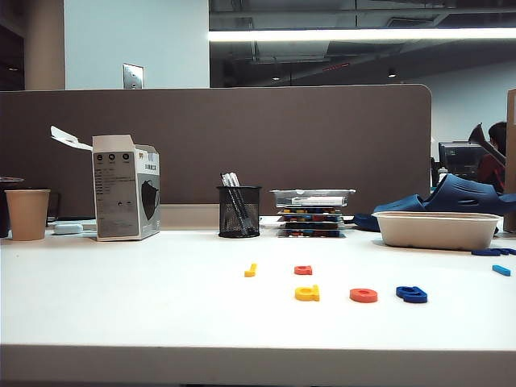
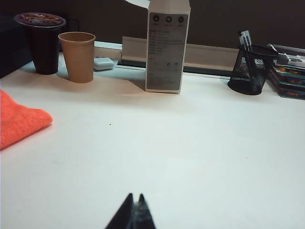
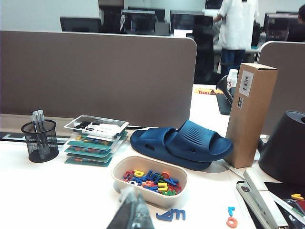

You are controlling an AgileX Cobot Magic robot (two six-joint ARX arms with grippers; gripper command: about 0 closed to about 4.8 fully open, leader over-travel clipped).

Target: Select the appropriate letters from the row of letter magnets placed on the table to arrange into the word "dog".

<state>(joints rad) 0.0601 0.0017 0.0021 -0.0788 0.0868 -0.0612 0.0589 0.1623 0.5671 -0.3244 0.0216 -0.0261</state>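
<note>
On the white table (image 1: 121,290) three letters lie side by side near the front: a yellow "d" (image 1: 307,293), a red ring "o" (image 1: 364,295) and a dark blue "g" (image 1: 411,294). Behind them lie a thin yellow stick letter (image 1: 251,270) and a small blocky red letter (image 1: 303,270). Neither arm shows in the exterior view. My left gripper (image 2: 135,195) is shut and holds nothing, low over bare table. My right gripper (image 3: 132,192) is shut and empty, high up and well clear of a white tray (image 3: 119,177) of mixed letters.
A paper cup (image 2: 76,56), a white carton (image 2: 165,45) and a mesh pen cup (image 1: 239,211) line the back, with stacked letter cases (image 1: 312,211). An orange cloth (image 2: 19,121) lies by the left arm. A blue slipper (image 3: 183,143), a brown box (image 3: 250,114) and loose letters (image 3: 170,215) sit near the tray.
</note>
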